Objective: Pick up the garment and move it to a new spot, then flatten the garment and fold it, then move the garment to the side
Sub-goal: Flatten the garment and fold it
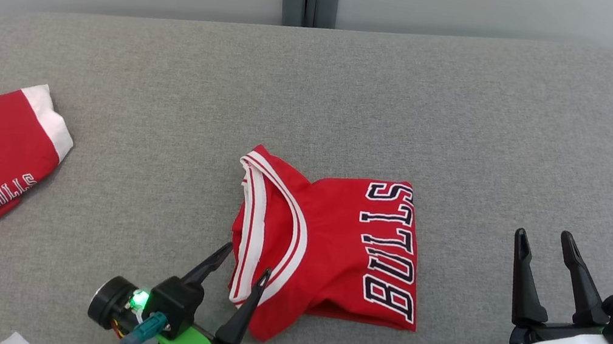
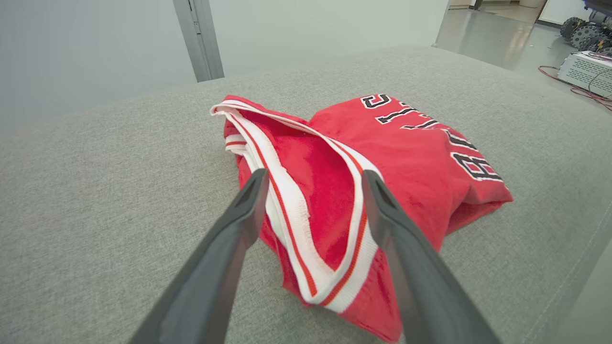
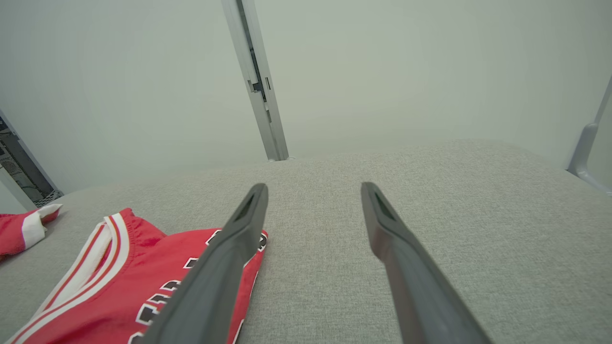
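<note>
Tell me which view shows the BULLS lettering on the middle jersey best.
Head view: the whole lettering reads clearly from above, with nothing in front of it. The left wrist view shows it slanted and foreshortened. The right wrist view shows a few letters, the rest behind a finger.

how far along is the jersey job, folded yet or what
Done, it seems: the jersey lies folded in a compact bundle on the cushion. In hand: nothing is gripped. The left gripper is open, its fingers straddling the jersey's white-trimmed edge, and the right gripper is open, off to the jersey's right. Left: moving the jersey to the side.
</note>
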